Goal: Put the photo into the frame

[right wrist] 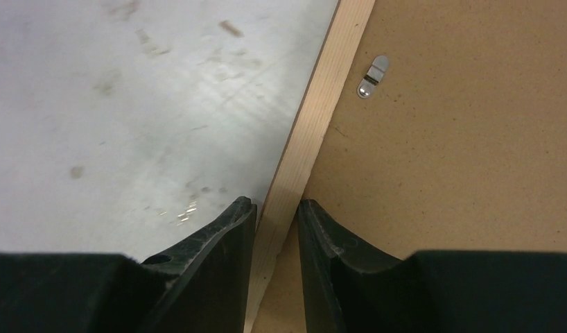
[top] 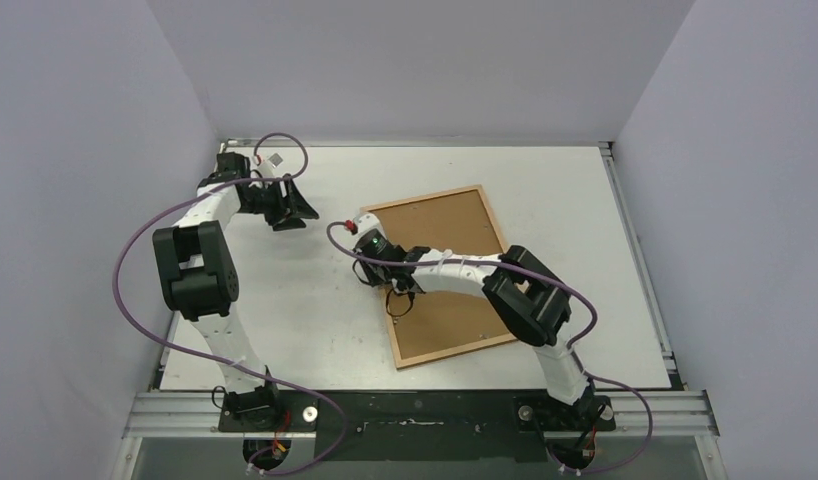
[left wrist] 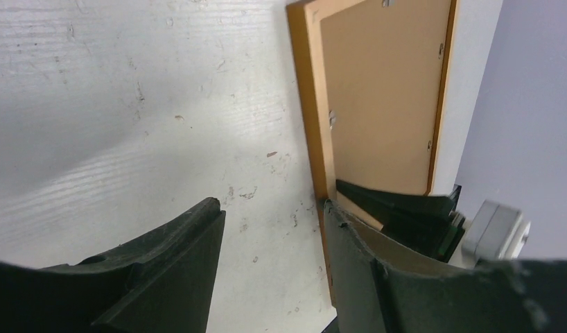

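Note:
The frame (top: 425,197) lies face down right of the table's middle, its brown fibreboard backing (top: 455,245) facing up. My right gripper (top: 393,297) is at the frame's left rail. In the right wrist view its jaws (right wrist: 276,202) straddle the pale wooden rail (right wrist: 329,90), one finger outside it and one on the backing (right wrist: 461,159), opening around it. My left gripper (top: 295,213) is open and empty at the back left, over bare table (left wrist: 270,205); the frame (left wrist: 305,90) shows to its right. The photo is out of view.
A small metal turn clip (right wrist: 372,76) sits on the backing near the rail. The white table (top: 315,300) is scuffed and has a raised rim. Grey walls stand close on three sides. My right arm (top: 455,272) lies across the frame.

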Controlling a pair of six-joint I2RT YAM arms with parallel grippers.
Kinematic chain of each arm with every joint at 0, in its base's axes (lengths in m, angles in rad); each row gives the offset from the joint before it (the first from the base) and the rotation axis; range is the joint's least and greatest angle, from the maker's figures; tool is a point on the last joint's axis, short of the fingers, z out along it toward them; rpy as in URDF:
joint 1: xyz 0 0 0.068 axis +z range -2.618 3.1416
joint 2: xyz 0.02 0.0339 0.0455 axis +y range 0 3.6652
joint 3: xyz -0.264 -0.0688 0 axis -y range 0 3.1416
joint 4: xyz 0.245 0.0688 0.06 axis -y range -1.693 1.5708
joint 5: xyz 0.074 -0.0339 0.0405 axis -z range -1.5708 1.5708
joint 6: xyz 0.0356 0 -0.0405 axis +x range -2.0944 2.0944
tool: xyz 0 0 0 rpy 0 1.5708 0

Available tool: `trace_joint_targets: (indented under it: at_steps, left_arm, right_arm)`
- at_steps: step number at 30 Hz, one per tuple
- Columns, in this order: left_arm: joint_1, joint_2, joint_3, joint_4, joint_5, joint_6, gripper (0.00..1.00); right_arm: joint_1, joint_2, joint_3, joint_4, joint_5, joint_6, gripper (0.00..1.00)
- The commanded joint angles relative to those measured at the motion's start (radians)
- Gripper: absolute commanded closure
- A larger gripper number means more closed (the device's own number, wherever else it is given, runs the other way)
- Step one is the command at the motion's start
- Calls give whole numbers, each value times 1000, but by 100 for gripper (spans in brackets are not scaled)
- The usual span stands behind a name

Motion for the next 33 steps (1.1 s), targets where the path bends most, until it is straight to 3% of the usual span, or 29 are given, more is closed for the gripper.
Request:
trace_joint_targets:
  at_steps: [1,5,8,11,15,20,26,33]
  left_arm:
    - [7,-51,-6,-1,-13,21,47]
    - [-10,-29,-7,41,-32,22,47]
    - [-55,14,42,10,-66,77,47]
    - [-110,53,100,-13,-127,132,47]
    - [-152,111,191,-44,-171,173,47]
    - [-245,193,323,-98,-208,289,45]
    - [-339,321,493,-209,-284,403,45]
    - [-373,387,552,-245,-334,457,50]
  right_arm:
    - [79,-86,-7,47,-111,-77,70]
    - [93,-111,-20,31,-161,-68,59]
    - [72,-171,-22,8,-182,-15,31]
    - [18,-284,-77,17,-269,84,20]
    - [-71,-472,-241,9,-385,206,17]
    - [-135,-623,-411,-27,-463,234,16]
    - [-150,-646,-518,15,-486,257,17]
    - [-150,-634,-591,87,-495,260,18]
